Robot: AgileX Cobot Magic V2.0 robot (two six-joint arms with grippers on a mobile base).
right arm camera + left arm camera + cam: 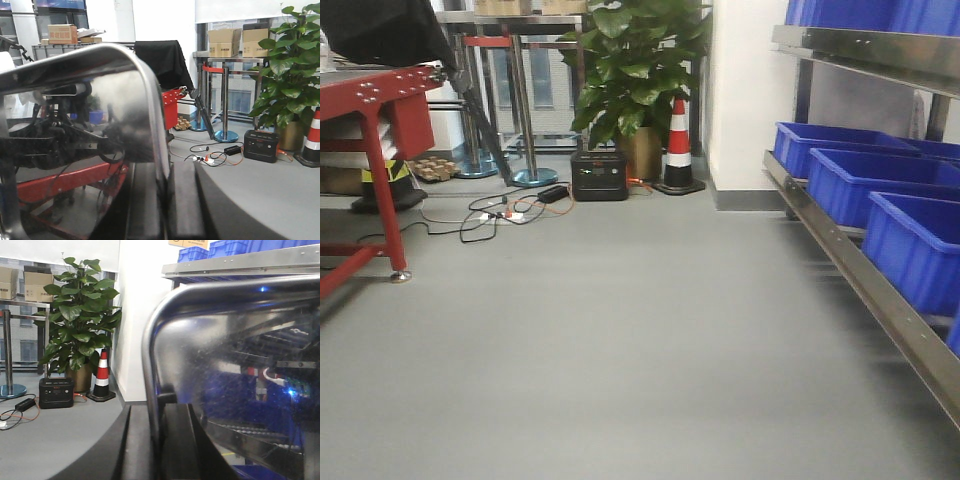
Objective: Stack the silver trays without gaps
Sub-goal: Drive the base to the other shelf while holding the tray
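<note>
- L gripper: narrow, fingers pinched on either side of the rolled rim of a silver tray. In L wrist cam the tray spreads right of the pincer and the rim climbs, then curves over the top.
- R gripper: same pinch on a rim. In R wrist cam the silver tray lies left of the pincer, shiny face to the cam.
- Can't tell if that's 1 tray held at both ends or 2 separate trays, since neither cam shows the far end.
- Long axis: not readable, only a corner + part of the bottom in frame.
- Front cam: no tray, no arms. Floor, blue bins on the rack at right, red workbench at left, plant and traffic cone at the back.
- Judgement: tray(s) are off any surface and no stack is visible. Next move depends on squaring rim to rim before lowering, and neither arm is nearer because both are already gripping.
</note>
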